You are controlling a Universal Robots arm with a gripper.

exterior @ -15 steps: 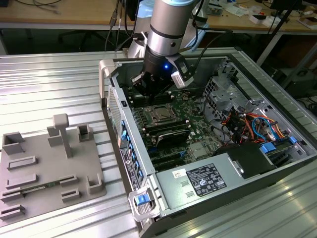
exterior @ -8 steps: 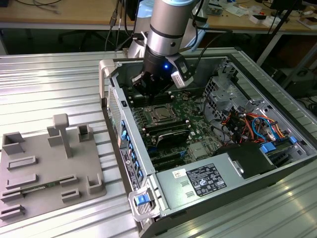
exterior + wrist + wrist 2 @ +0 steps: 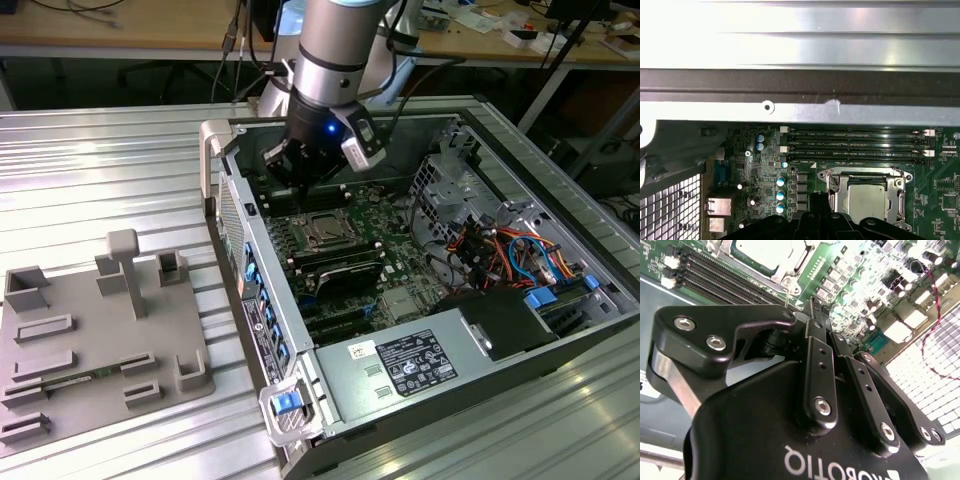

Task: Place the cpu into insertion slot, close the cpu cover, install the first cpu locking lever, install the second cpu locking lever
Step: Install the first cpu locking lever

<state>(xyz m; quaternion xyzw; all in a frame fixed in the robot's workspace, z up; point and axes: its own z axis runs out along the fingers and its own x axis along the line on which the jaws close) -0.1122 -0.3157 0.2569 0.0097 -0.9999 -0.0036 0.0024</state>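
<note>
— Since I'm driving this from afar, tell me what you read first.

— From the exterior view, the ribbed metal surface [image 3: 120, 170] carries everything. The open computer case [image 3: 255, 300] lies on it. Just beside the case, toward the exterior view's left, is a grey fixture tray [image 3: 90, 330].

— I have the arm [image 3: 335, 50] reaching down into the far end of the case, over the green motherboard [image 3: 390, 240]. And the power supply box [image 3: 410, 360]?

— At the near end, well apart from the arm.

— On the first wrist view I see the long black memory slots [image 3: 855, 145] running beside the insertion slot [image 3: 904, 186]. Where do you put the gripper?

— I put the gripper [image 3: 814, 307] above the board, near the socket. I can't tell whether it touches anything. Its fingers [image 3: 810, 365] look drawn together, and I see nothing between them.

— The cover?

— The cpu cover [image 3: 836, 200] lies flat on the slot, its silver frame around the chip.

— And the chip itself?

— I see the cpu [image 3: 867, 200] seated in the insertion slot, silver face up, showing through the cover's square cut-out.
</note>
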